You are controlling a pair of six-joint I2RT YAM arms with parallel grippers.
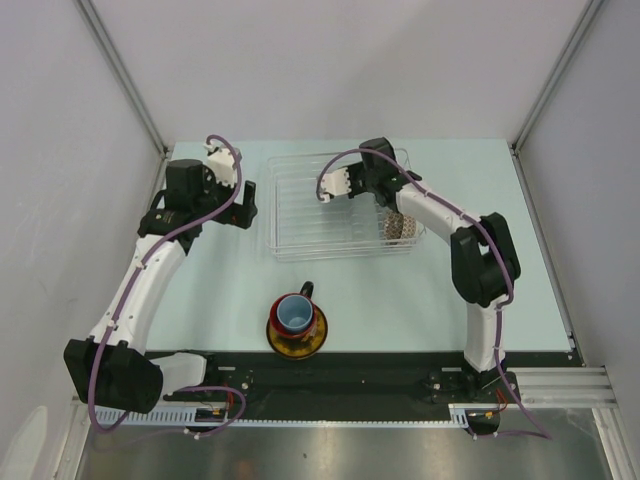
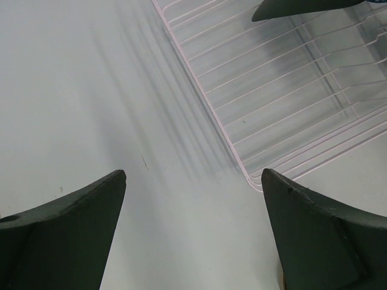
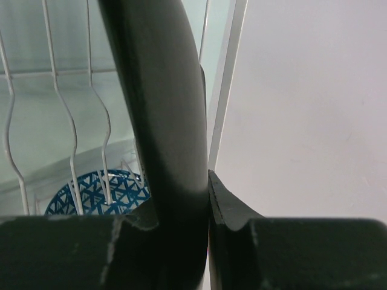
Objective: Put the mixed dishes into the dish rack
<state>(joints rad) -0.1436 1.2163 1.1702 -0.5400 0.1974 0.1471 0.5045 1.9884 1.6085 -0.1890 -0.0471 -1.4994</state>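
My right gripper [image 3: 181, 208] is clamped on the black plate [image 3: 163, 109] over the dish rack [image 1: 300, 215]; my left gripper [image 2: 193, 181] hangs with its jaws wide apart beside the rack

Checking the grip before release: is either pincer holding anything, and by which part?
The right pincer clamps the black plate by its rim, on edge above the dish rack. The left pincer is open, empty.

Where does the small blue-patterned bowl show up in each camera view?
Top external: the bowl is in the near right corner of the dish rack.
Left wrist: a sliver of the bowl is at the top right corner.
Right wrist: the bowl is at lower left, behind rack wires.
Shared landmark: the dish rack's thin pale wires, visible in all three views.
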